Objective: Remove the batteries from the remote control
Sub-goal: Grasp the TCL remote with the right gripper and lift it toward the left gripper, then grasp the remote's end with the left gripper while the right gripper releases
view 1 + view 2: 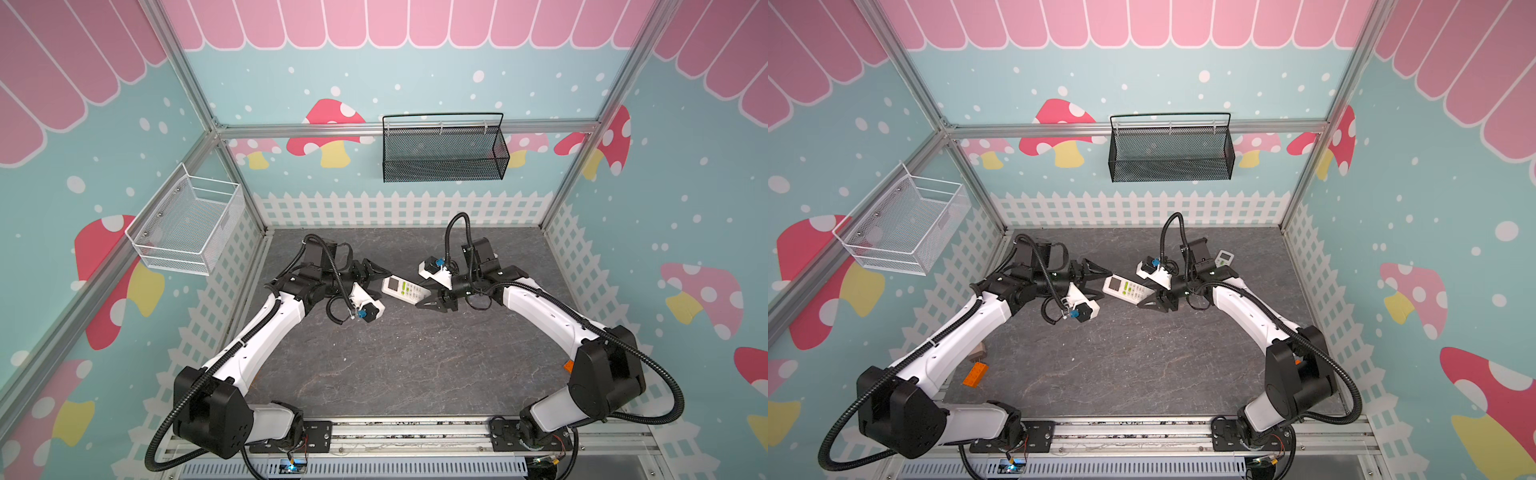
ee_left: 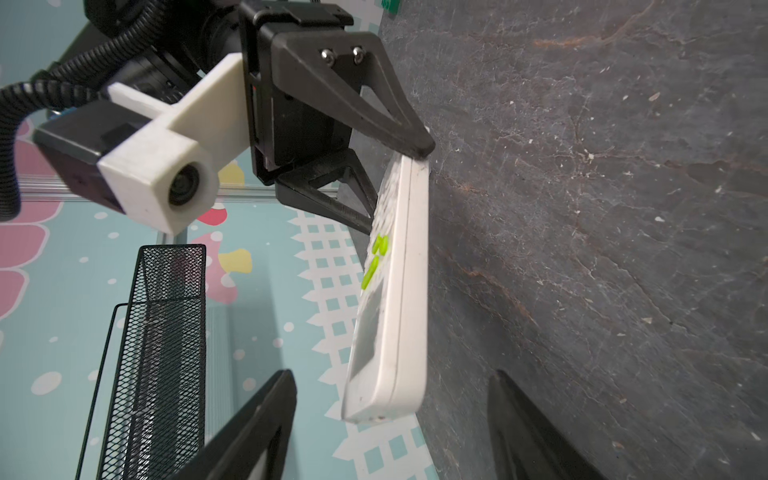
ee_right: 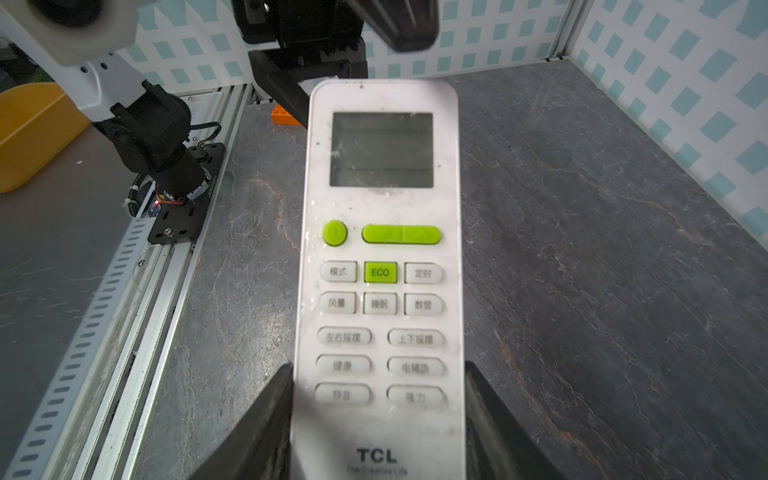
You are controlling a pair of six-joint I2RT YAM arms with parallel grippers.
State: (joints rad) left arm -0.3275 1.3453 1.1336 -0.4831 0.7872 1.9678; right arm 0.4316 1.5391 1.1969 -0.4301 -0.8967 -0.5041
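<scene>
Two grippers on this: right gripper (image 3: 378,370) clamps the remote (image 3: 382,208) by its logo end, buttons up; left gripper (image 2: 392,376) hangs open at the screen end. The batteries aren't visible, presumably still inside underneath, so I'd grab square, then flip it.

It looks like a robot lab cell: a booth framed in aluminium bars (image 1: 291,132), its walls (image 1: 415,70) printed with cartoon mushrooms (image 1: 328,129), a white picket fence (image 1: 399,208) and a pink awning (image 1: 332,25). Two black-and-white arms, left (image 1: 257,332) and right (image 1: 552,316), are bolted to a slotted rail (image 1: 407,436) along the near edge of a slate-look tabletop (image 1: 407,357), with cables looping off them and a small camera (image 1: 368,313) on each wrist. A white wire basket (image 1: 187,224) hangs on the left wall and a black mesh basket (image 1: 442,153) on the far bar, and beyond the rail there is a plain grey bench (image 3: 50,257) with a yellow bin (image 3: 33,124).
</scene>
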